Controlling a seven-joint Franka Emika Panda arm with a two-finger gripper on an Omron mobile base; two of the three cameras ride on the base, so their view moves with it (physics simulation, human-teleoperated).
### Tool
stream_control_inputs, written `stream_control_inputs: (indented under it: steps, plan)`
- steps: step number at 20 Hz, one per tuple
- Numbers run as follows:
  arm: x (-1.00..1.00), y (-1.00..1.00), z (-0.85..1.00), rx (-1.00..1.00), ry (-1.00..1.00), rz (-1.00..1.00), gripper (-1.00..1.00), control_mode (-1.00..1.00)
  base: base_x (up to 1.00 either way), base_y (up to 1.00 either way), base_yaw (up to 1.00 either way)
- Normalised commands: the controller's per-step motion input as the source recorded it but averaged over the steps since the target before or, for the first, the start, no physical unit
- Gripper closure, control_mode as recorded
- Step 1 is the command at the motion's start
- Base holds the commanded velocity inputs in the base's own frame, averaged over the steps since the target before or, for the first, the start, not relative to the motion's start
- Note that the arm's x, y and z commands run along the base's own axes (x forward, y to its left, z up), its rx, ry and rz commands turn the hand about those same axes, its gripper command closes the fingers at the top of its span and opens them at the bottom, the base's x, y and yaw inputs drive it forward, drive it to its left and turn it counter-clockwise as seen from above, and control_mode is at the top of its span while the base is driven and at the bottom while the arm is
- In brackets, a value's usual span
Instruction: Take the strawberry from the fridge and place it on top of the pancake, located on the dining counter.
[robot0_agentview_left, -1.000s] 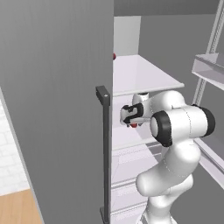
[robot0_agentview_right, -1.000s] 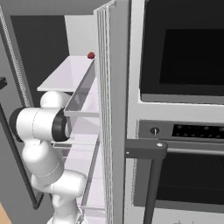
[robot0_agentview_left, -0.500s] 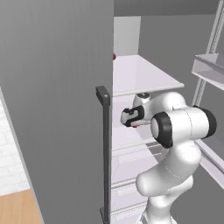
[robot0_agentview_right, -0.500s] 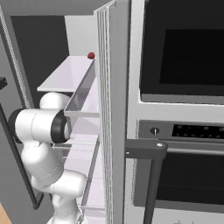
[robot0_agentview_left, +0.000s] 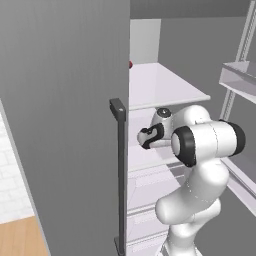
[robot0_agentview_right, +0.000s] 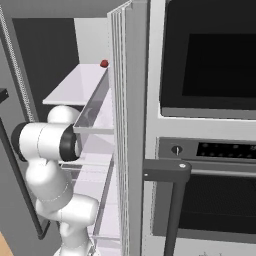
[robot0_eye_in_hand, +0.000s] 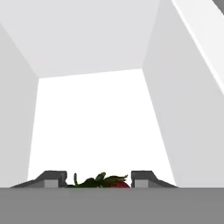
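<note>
Pinching: gripper (robot0_eye_in_hand: 99, 181) on strawberry (robot0_eye_in_hand: 114, 183) | inside fridge (robot0_agentview_left: 65, 115) | another berry (robot0_agentview_right: 104, 63) on top shelf (robot0_agentview_left: 160, 85)

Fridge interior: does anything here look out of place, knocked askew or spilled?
Nothing stands out. The fridge is open with its white shelves level and no spill on them. A small red thing sits at the back of the upper shelf. In the hand view the strawberry lies between the claw tips.
</note>
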Motion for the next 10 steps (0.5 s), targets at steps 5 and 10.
stream_control_inputs:
  steps: [5, 10]
  plan:
    - [-0.39, -0.03, -0.01, 0.0, -0.08, 0.0, 1.0, -1.0, 0.0, 0.0, 0.0]
    - [-0.55, 0.0, 0.0, 0.0, 0.0, 0.0, 1.0, -1.0, 0.0, 0.0, 0.0]
